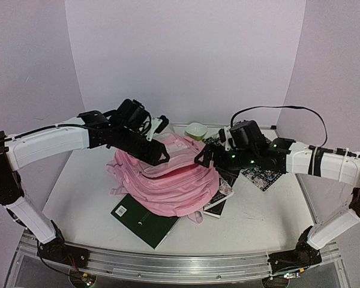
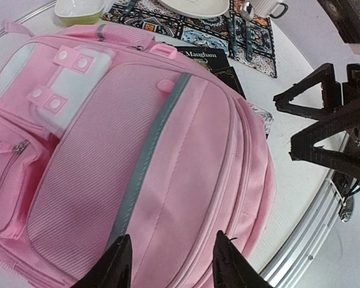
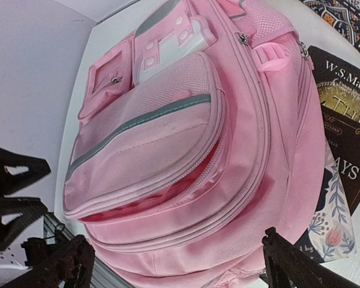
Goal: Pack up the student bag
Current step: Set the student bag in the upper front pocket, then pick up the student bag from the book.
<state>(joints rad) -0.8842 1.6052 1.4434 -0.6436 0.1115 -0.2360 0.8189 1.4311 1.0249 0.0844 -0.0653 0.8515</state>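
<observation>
Top external view showed the student bag point(image 1: 174, 180) lying mid-table point(image 1: 258, 222), partly on a green book point(image 1: 145, 221) and other books point(image 1: 223, 192), one compartment gaping, the packing seemingly all left to do, while the left claw point(image 2: 174, 264) and right claw point(image 3: 177, 270) hovered spread and empty.

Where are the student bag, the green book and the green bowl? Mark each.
student bag point(image 1: 179, 180), top external view, pink front panel.
green book point(image 1: 141, 220), top external view, bare cover.
green bowl point(image 2: 78, 18), left wrist view, green outer wall.
</observation>
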